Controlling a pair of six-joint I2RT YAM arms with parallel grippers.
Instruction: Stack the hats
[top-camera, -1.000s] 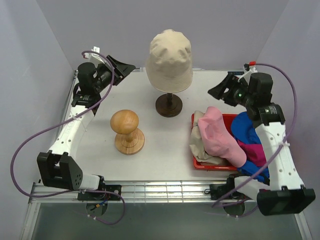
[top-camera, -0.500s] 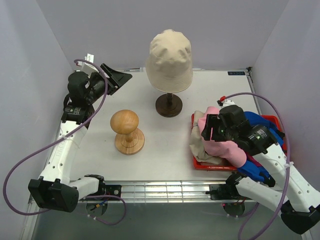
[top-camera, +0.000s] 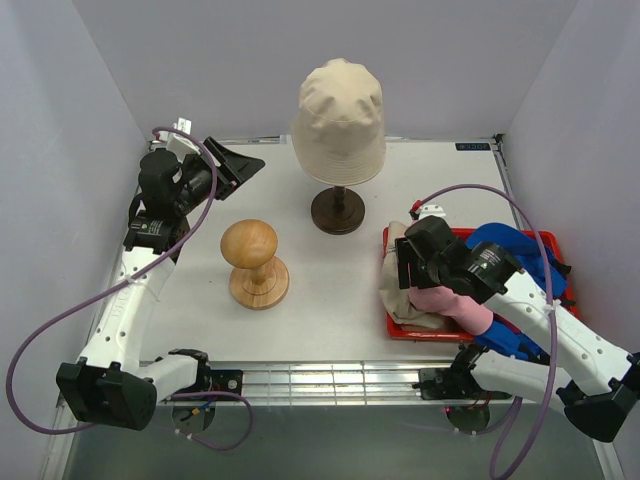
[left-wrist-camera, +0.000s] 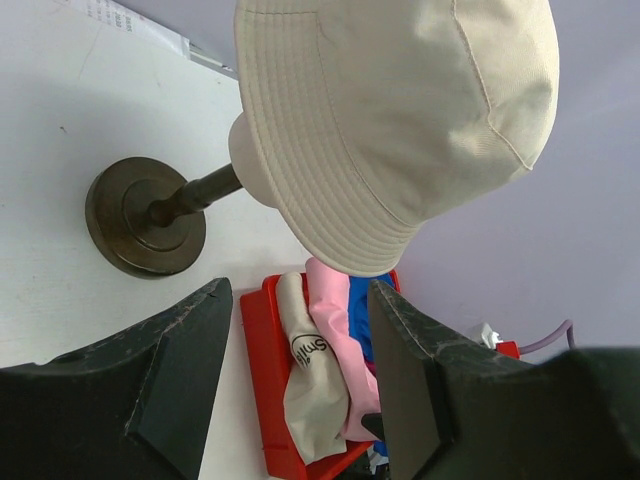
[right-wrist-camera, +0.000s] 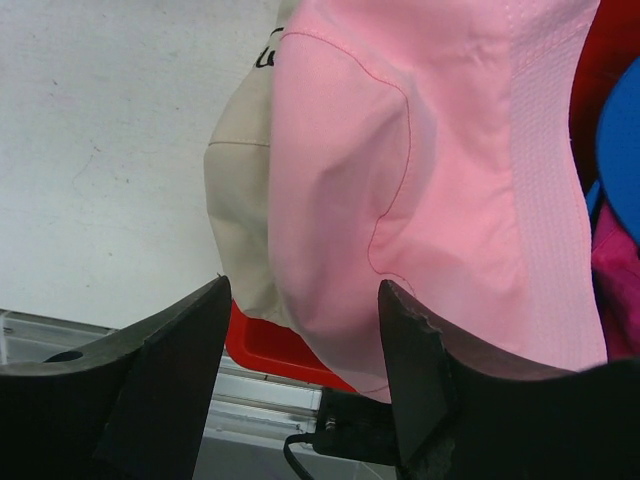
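Observation:
A red tray (top-camera: 420, 333) at the right holds a light pink hat (top-camera: 452, 303), a folded beige hat (top-camera: 400, 300) with a printed logo, a bright blue cap (top-camera: 505, 243) and a magenta cap (right-wrist-camera: 615, 280). A cream bucket hat (top-camera: 340, 110) sits on the mannequin head at the back. My right gripper (top-camera: 405, 262) is open and empty just above the pink hat (right-wrist-camera: 420, 180), its fingers either side of the hat's near edge. My left gripper (top-camera: 235, 165) is open and empty at the back left, pointing towards the mannequin's hat (left-wrist-camera: 400, 120).
A round-topped wooden hat block (top-camera: 253, 262) stands left of centre. The mannequin's dark stand (top-camera: 338, 212) is at the back centre. The tray (right-wrist-camera: 270, 345) lies close to the table's near edge, beside the metal rail. Walls close in on both sides.
My right arm swung down from the back right onto the tray and now hovers over the pink hat. My left arm shifted only slightly.

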